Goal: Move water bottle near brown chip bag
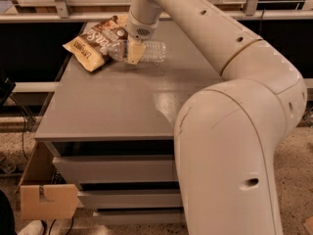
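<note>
Your hand (pixel 132 52) is at the far left part of the table (pixel 117 106), reaching down from the big white arm (pixel 230 131) that fills the right side of the view. It is opening to let go of the water bottle (pixel 152 52): you see one tan finger (pixel 135 53) across the near side of the bottle, while the other is hidden behind it. The bottle lies on its side, lengthwise left to right, low at the tabletop (you cannot tell if it touches the surface or hangs just above). Its clear ribbed body sticks out to the right of the hand, and its other end pokes out to the left.

The brown chip bag (pixel 95 42) lies flat just left of the hand, angled, with its tan-yellow end toward the near left edge of the table. The left end of the bottle is just beside the bag, possibly touching. Below the tabletop you have grey drawers (pixel 117 170), and a cardboard box (pixel 46 199) sits on the floor at the near left.
</note>
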### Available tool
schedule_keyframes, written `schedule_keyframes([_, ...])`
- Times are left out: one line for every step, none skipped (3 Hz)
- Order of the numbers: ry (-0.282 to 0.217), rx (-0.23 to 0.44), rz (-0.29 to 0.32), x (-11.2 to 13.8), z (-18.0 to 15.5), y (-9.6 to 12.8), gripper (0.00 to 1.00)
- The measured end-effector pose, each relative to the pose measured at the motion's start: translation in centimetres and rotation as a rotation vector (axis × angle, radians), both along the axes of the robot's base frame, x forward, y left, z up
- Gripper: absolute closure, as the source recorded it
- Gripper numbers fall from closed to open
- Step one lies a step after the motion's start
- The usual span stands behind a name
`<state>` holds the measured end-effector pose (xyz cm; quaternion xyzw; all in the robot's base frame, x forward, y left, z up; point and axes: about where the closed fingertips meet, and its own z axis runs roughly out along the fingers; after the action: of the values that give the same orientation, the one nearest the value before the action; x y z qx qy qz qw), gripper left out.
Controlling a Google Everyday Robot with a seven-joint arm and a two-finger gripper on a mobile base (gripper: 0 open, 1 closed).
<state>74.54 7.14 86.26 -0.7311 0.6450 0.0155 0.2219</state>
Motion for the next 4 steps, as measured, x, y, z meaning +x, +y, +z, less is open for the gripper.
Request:
schedule_keyframes([-0.007,0.012,0.041,-0.05,-0.03,0.45,0.38])
schedule_keyframes([-0.007,0.022,0.077,-0.13,0.03,0.71,0.14])
schedule_keyframes([-0.004,0.026,0.106,-0.20,0.16,0.91,0.00])
schedule_keyframes([-0.001,0.032,0.138,-0.28,0.36,1.16,0.00])
